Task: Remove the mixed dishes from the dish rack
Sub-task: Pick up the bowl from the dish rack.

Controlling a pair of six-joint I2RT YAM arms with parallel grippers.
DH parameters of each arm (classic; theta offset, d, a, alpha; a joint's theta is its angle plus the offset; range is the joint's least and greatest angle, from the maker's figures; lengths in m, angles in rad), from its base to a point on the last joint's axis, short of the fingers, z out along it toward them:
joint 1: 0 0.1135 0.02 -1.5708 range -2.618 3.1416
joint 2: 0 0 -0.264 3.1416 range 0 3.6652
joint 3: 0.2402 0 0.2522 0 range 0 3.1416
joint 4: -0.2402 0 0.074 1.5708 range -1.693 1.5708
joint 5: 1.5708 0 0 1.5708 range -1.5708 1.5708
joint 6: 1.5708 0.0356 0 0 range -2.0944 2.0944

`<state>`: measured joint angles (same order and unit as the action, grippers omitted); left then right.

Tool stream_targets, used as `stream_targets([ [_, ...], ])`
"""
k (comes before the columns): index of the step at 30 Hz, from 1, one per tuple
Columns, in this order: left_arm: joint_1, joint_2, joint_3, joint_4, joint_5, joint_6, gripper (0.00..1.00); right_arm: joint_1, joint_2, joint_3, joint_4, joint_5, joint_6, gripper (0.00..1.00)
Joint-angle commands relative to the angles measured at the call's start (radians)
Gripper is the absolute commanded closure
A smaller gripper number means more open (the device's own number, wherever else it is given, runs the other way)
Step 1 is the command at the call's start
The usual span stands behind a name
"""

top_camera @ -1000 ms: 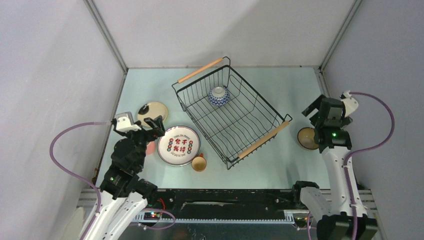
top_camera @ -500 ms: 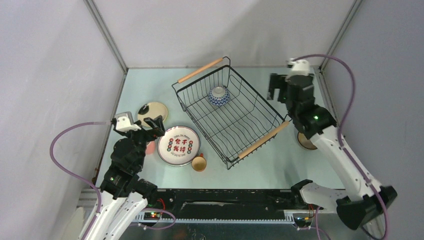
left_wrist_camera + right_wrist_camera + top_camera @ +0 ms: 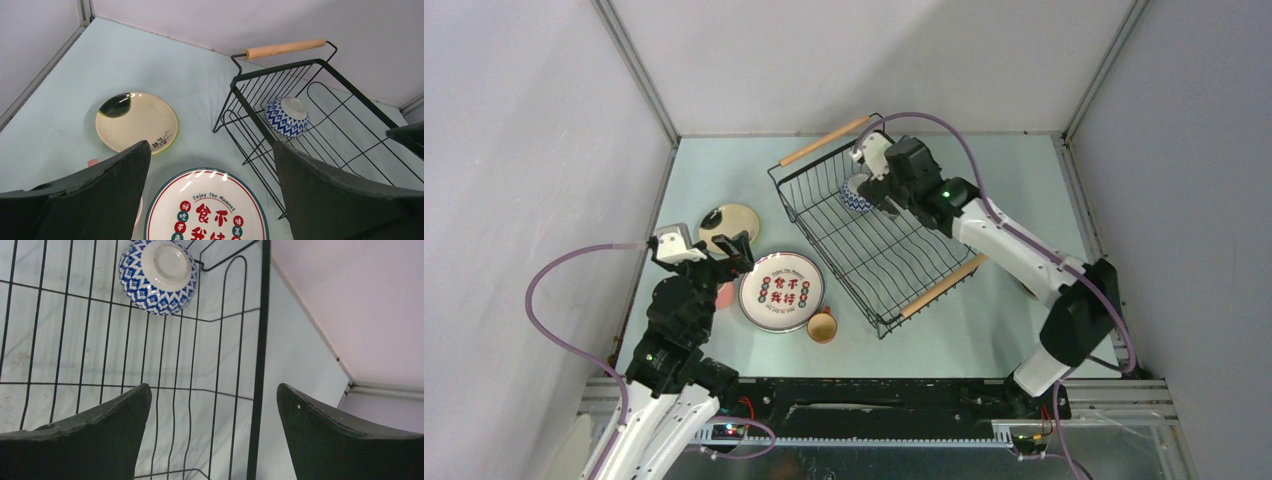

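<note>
- Right gripper (image 3: 212, 440): jaws wide, nothing between them. It hangs over the far end of the rack (image 3: 894, 255), inside its rim.
- Bowl (image 3: 159, 276): blue-and-white pattern, upside down on the rack floor in the far corner, clear of the right gripper. In the top view the gripper hides part of it.
- Left gripper (image 3: 210, 200): jaws wide and empty, above the worktop (image 3: 724, 170) to the left of the rack.
- Plate (image 3: 207, 210): flat on the worktop under the left gripper, just beside the rack. It reads "Enjoy The Moment" above red Chinese characters. The lower edge of the wrist view cuts off the rest.
- Saucer (image 3: 136, 120): cream, on the worktop beyond the plate, with a small dark motif near its rim that is too small to read.
- Cup (image 3: 822, 326): tan, upright, at the plate's near edge.
- Mug (image 3: 724, 295): pink, mostly hidden under the left arm, so only a sliver shows.
</note>
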<state>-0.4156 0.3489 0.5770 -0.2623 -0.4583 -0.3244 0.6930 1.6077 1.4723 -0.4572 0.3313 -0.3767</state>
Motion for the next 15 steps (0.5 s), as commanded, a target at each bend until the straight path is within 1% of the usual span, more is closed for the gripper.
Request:
stream_targets([
  [1,0.008,0.015,-0.014,0.037,0.001,0.004,0.01,0.018,0.097,0.105,-0.01,-0.061,-0.141,0.03],
  [5,0.009,0.023,-0.02,0.044,-0.003,0.009,0.01,0.026,0.196,0.15,0.01,-0.089,-0.201,0.04],
  [9,0.009,0.03,-0.025,0.049,-0.002,0.014,0.0,0.036,0.316,0.206,0.028,-0.069,-0.261,0.05],
  [15,0.009,0.049,-0.028,0.049,-0.004,0.015,0.01,0.04,0.448,0.273,0.045,-0.06,-0.287,0.05],
])
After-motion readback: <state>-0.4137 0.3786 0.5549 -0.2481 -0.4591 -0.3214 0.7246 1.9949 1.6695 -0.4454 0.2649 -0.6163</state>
